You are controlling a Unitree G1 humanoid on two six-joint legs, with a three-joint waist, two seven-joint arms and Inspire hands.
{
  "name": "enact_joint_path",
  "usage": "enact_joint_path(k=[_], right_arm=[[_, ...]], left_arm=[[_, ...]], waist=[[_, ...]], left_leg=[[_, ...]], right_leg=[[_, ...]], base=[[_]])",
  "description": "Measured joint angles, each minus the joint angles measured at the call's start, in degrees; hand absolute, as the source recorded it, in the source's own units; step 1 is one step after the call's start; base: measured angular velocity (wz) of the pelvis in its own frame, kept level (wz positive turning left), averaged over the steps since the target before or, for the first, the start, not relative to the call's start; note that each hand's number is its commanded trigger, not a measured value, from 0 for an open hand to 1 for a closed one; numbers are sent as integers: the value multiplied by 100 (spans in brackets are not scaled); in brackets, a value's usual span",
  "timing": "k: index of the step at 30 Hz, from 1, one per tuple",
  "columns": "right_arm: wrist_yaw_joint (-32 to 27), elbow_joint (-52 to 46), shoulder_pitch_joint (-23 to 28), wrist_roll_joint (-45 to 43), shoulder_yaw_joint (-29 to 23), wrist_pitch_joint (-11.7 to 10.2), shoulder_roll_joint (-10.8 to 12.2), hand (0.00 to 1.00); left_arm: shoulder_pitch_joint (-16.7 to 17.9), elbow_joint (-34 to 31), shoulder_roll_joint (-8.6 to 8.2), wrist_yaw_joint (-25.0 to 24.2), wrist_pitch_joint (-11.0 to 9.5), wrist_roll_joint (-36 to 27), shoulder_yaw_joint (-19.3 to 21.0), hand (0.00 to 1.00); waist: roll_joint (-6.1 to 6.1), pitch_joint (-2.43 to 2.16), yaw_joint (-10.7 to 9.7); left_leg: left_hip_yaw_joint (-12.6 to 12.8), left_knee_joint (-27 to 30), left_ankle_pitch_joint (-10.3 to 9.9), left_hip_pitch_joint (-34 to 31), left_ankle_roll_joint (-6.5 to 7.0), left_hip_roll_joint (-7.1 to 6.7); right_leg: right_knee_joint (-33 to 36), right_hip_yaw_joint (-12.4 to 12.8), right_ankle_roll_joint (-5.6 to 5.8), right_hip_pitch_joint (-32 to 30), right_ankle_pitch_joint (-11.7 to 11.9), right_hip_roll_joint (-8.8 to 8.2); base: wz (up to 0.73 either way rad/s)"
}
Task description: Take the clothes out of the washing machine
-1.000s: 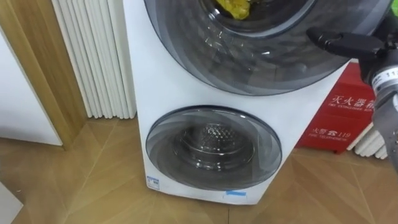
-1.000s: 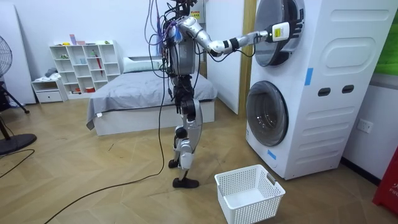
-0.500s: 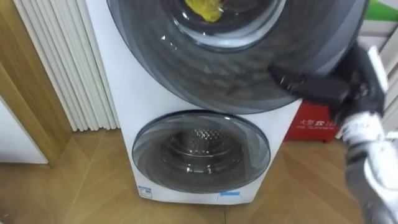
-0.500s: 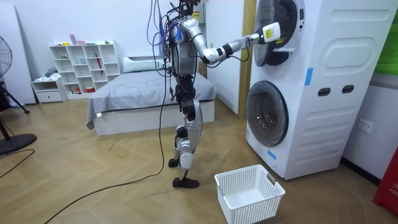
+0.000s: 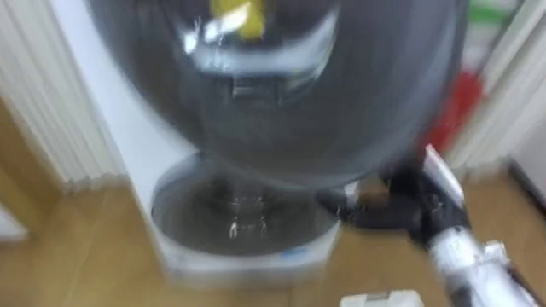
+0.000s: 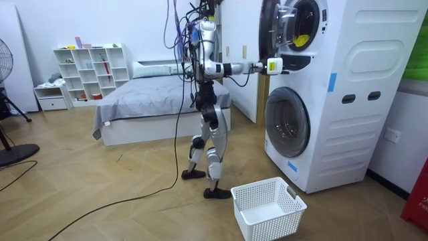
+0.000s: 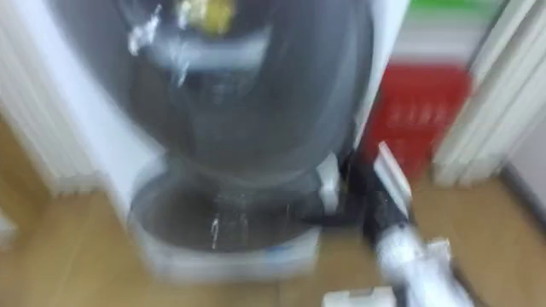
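The stacked white washing machine [image 6: 348, 94] stands at the room view's right. Its upper round dark door [image 6: 269, 30] is swung out from the drum; in the eye views this door [image 5: 281, 102] spreads across the top. Yellow clothes [image 6: 302, 41] lie inside the upper drum, and through the door glass I see the yellow clothes [image 5: 235, 17] near the top edge. My right hand [image 5: 401, 209] is at the door's lower right edge, arm stretched forward; the right hand [image 6: 274, 65] shows at the door's rim. Blur hides its fingers.
The lower drum door [image 5: 247, 222] is closed. A white laundry basket [image 6: 267, 207] sits on the wood floor in front of the machine, near my feet. A red box [image 5: 452, 111] stands to the machine's right. Bed [image 6: 154, 100] and shelf [image 6: 90, 70] are behind me.
The upper door has swung out from the drum with my right hand at its edge. The hand has come down and back, and I have stepped nearer the basket. The eye views shifted.
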Motion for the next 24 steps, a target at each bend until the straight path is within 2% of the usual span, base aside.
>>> enact_joint_path(k=[1, 2, 3, 4, 6, 8, 13, 18, 24], right_arm=[[55, 0, 19, 6, 1, 0, 3, 0], [122, -3, 20, 8, -5, 1, 6, 0], [210, -5, 42, 16, -3, 2, 6, 0], [252, -9, 58, 17, -2, 2, 6, 0], [340, -72, 99, 20, 0, 2, 11, 0], [497, -164, 106, 20, 12, 3, 14, 0], [781, -401, 103, -4, 10, 6, 17, 0], [884, -683, 103, -42, -32, 49, 27, 0], [1052, -1357, 10, -67, -117, 110, 144, 0]], left_arm=[[-22, -1, 16, 8, 7, -5, -2, 0], [-49, 2, 14, 4, 10, -5, -2, 0], [-52, 31, 11, -5, 10, -9, -5, 0], [-52, 52, 10, -10, 10, -12, -4, 0], [-37, 76, 18, -24, 9, -67, -4, 0], [-42, 160, 18, -79, 6, -170, -1, 0], [-32, 173, 43, -210, -4, -160, 4, 0], [-41, 150, 40, -358, -4, -149, 0, 0], [-102, 153, 48, -477, -13, -141, 2, 0]], waist=[[-7, 2, -5], [-4, 6, 1], [-25, 5, 26], [-31, 1, 32], [-33, 2, 43], [-38, -19, 91], [-82, -53, 196], [-53, -40, 193], [-41, -31, 229]], left_leg=[[-4, -41, -3, 10, 7, -47], [6, -52, -56, -14, 98, -88], [36, -37, -77, -24, 133, -125], [38, -29, -79, -30, 137, -139], [52, -22, -140, -39, 231, -165], [54, 54, -167, -48, 263, -222], [52, 77, -165, -40, 267, -250], [56, 64, -158, -90, 265, -241], [90, 69, -155, -168, 266, -228]], right_leg=[[1, 31, 36, -29, -22, -1], [-1, 44, 47, -54, -28, -1], [-1, 50, 60, -55, -35, -4], [4, 63, 79, -54, -23, -5], [27, 120, 123, -55, -40, -12], [120, 163, 164, -58, -58, -59], [140, 226, 158, -57, -32, -64], [144, 196, 153, -125, -34, -50], [201, 196, 142, -249, -77, -40]], base=[[5], [4], [3], [8], [7], [-2], [0], [-2], [-4]])
